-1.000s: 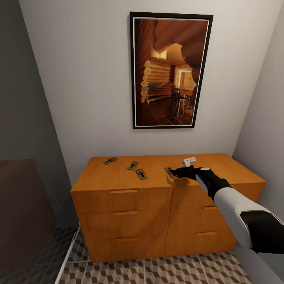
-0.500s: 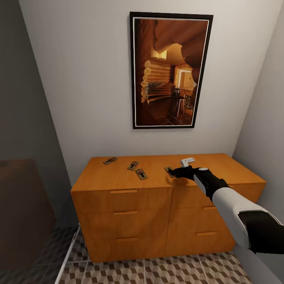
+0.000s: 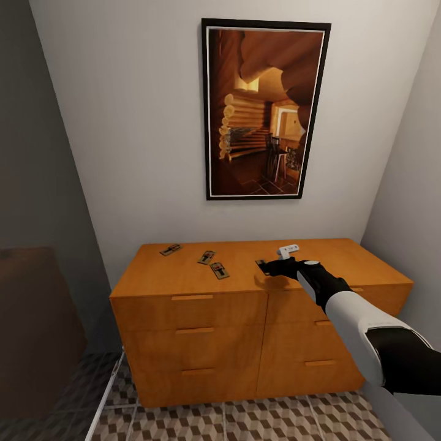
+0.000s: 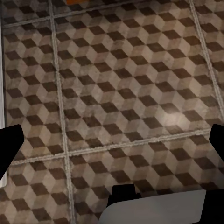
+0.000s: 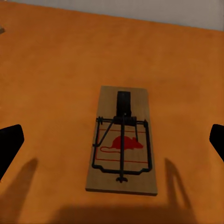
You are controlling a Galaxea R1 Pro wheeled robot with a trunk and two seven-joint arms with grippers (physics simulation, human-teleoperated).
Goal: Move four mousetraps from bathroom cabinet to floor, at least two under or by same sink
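A: Step in hand, as I judge it: the first pick. The right gripper [image 3: 264, 265] hovers over the top of the cabinet [image 3: 245, 331], its fingers spread wide to either side of the nearest mousetrap [image 5: 122, 146], and nothing is held. In the right wrist view the trap lies flat on the orange wood, centred between the two dark fingertips [image 5: 10, 144], its wire bar and red mouse print facing up.

B: And the other traps?

A: Three more mousetraps sit on the same top, towards its left end: one near the back-left corner [image 3: 171, 249], two close together [image 3: 206, 257] and [image 3: 219, 270]. All four are on the cabinet; none is on the bathroom floor [image 3: 257, 422].

B: Anything in the drawers?

A: The drawer fronts are closed, so I cannot tell what is inside. The traps rest on the top, not in a compartment.

B: Left arm?

A: The left gripper [image 4: 112, 140] points down at cube-patterned tile, jaws apart, empty.

B: The next move?

A: Probably lower the right gripper until the fingers bracket the board's long edges, then close. The board is thin and flat against the wood, so the tips must reach nearly to the surface. No sink is in sight from here, so the floor placement still has to be found.
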